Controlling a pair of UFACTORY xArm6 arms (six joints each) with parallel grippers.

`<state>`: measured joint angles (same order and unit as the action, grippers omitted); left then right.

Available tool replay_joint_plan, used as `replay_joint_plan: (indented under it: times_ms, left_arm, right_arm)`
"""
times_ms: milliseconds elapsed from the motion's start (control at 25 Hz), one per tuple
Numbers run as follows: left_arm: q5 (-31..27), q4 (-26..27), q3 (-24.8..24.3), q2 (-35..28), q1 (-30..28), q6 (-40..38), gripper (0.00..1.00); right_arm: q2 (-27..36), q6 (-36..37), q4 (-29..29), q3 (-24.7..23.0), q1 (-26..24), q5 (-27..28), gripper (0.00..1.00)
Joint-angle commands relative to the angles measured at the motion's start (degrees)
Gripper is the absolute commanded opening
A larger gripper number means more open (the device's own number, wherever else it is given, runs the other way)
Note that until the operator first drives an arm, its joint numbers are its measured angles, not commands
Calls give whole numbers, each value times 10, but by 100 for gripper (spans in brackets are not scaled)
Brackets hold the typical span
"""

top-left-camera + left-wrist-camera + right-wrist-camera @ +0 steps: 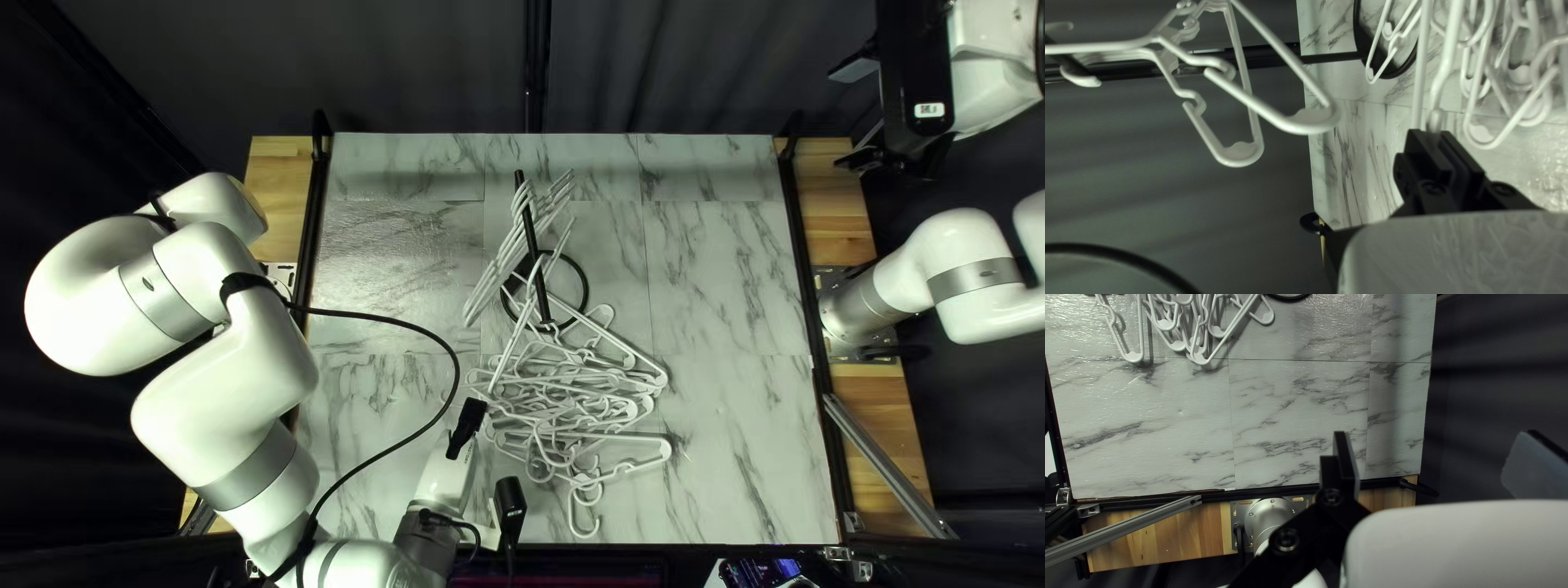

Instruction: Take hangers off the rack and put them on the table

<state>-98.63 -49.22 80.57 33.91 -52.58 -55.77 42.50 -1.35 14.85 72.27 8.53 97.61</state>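
Note:
My left gripper is at the left edge of a white hanger pile. In the left wrist view, my left gripper is shut on the end of a white hanger. Several hangers hang on the black rack, also seen beside the gripper as hangers on a pole. Whether the gripped hanger touches the rack I cannot tell. My right gripper is raised over the table's right side; in the right wrist view that gripper is open, its fingers wide apart and holding nothing.
The rack's ring base stands on the marbled table, just behind the pile. One hanger hook points toward the near edge. A black cable from my left arm crosses the table's left part. A metal bar lies along the right side.

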Motion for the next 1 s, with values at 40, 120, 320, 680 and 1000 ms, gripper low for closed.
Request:
replay_joint_plan:
  times_ms: [40,120,320,680,1000]
  left_arm:
    - [17,-14,-3,7,11,-4,0]
    - [24,-24,-8,8,20,-7,0]
    - [39,-49,-22,16,35,-27,0]
    - [24,-64,-16,44,36,-47,0]
    - [43,-71,-34,45,38,-69,0]
  right_arm:
    - [0,0,0,0,0,0,100]
    - [0,0,0,0,0,0,100]
    - [0,0,0,0,0,0,100]
    - [0,0,0,0,0,0,100]
    - [0,0,0,0,0,0,100]
